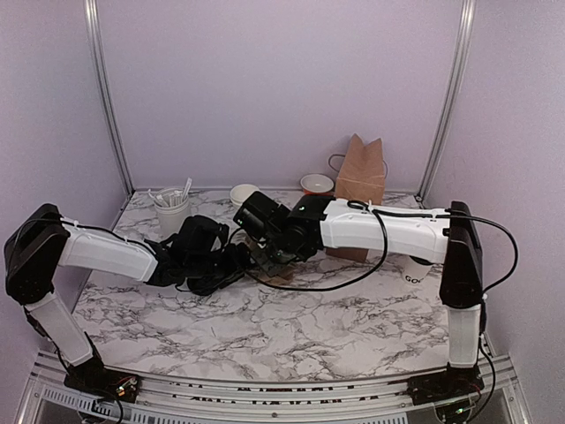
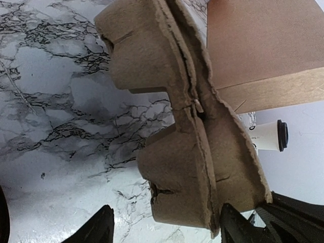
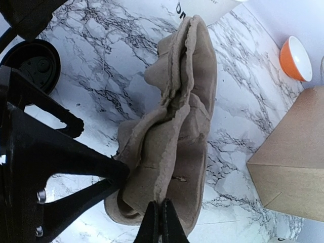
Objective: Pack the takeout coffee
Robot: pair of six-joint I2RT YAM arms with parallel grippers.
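The takeout coffee [image 1: 415,270], a small white cup with dark lettering, stands at the right, half hidden under my right forearm. The left wrist view shows its black lid [image 2: 282,135]. A brown pulp cup carrier [image 3: 177,136] is tipped up on edge above the middle of the table. My right gripper [image 3: 162,215] is shut on its thin rim. My left gripper [image 2: 167,208] is open and straddles one end of the carrier [image 2: 177,167]: one finger [image 2: 234,225] is close against the rim, the other [image 2: 98,225] stands clear. Both grippers meet at the carrier [image 1: 275,270].
A brown paper bag [image 1: 360,170] stands at the back right beside an orange bowl [image 1: 316,183]. A lidless white cup [image 1: 243,193] and a white holder of utensils [image 1: 172,212] stand at the back left. Walls close in the back and both sides.
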